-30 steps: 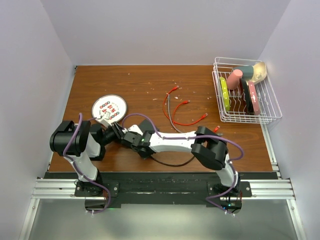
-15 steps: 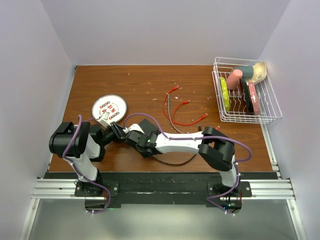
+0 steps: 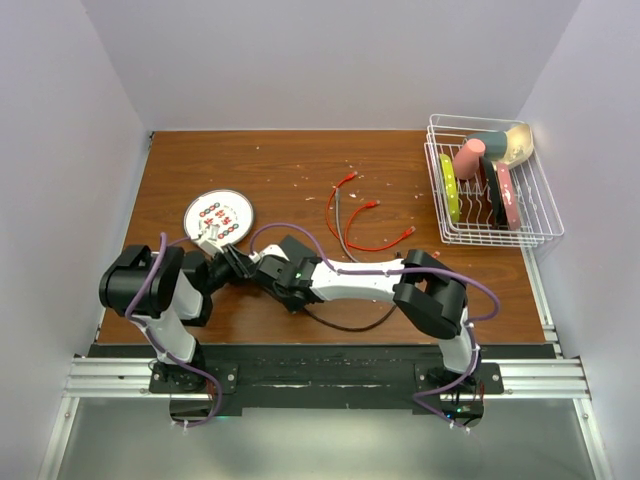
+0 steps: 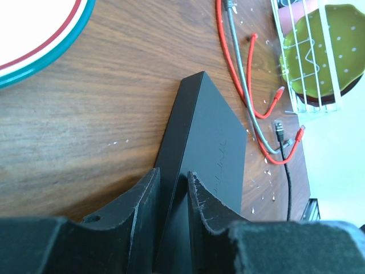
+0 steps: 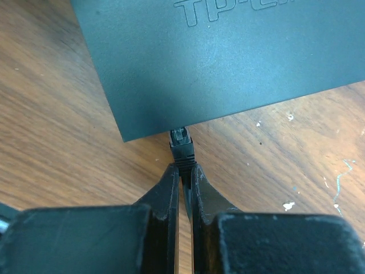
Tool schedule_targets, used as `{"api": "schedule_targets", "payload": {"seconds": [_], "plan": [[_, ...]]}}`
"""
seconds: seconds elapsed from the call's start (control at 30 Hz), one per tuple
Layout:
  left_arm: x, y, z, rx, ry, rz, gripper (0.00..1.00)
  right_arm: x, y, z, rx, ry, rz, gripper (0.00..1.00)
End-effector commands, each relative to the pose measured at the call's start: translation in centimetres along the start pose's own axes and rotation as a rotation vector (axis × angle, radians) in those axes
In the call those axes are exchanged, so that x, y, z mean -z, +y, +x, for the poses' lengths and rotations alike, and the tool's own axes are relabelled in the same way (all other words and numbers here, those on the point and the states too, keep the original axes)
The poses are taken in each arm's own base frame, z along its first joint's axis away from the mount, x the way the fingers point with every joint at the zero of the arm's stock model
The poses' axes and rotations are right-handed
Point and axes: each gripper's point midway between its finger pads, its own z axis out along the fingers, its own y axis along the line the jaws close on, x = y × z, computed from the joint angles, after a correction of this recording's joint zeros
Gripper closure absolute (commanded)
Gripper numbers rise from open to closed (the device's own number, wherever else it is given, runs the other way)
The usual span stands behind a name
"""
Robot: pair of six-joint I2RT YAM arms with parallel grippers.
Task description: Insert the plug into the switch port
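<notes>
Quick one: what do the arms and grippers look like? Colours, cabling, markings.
The left arm and right arm both have white links between bulky black joint housings, each with a purple cable looping outside. The left gripper and right gripper are matte black, tapered and lightly scuffed. No markings are visible.

Embossed lettering on the top face of the switch (image 5: 228,68) read "TP-L", the rest cut off at the frame edge. Nothing else was legible.

table (image 3: 290,165): switch (image 4: 212,151), plate (image 3: 245,212), cables (image 3: 337,208), rack (image 3: 495,238)
</notes>
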Motion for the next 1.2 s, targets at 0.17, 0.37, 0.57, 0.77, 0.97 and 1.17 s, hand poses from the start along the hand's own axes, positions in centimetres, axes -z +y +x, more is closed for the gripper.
{"api": "schedule_targets", "payload": {"seconds": [0.17, 0.37, 0.57, 0.77, 0.97, 1.17], "plan": [[1.5, -3.2, 6.5, 0.054, 0.238, 0.115, 1.00, 1.2, 1.4, -11.9, -0.164, -0.366, -0.077, 1.00], [1.5, -3.4, 7.6, 0.055, 0.260, 0.106, 1.00, 1.4, 1.2, -12.9, -0.184, -0.412, -0.078, 1.00], [1.8, -3.7, 8.1, 0.052, 0.272, 0.116, 1.00, 1.6, 1.0, -14.5, -0.199, -0.463, -0.095, 1.00], [1.9, -4.0, 8.4, 0.046, 0.276, 0.126, 1.00, 1.5, 1.4, -15.3, -0.190, -0.464, -0.115, 1.00], [1.4, -4.4, 7.7, 0.030, 0.267, 0.135, 1.00, 1.5, 1.4, -13.8, -0.187, -0.433, -0.132, 1.00], [0.4, -3.9, 6.3, -0.003, 0.245, 0.086, 0.93, 0.9, 1.1, -10.1, -0.179, -0.349, -0.140, 1.00]]}}
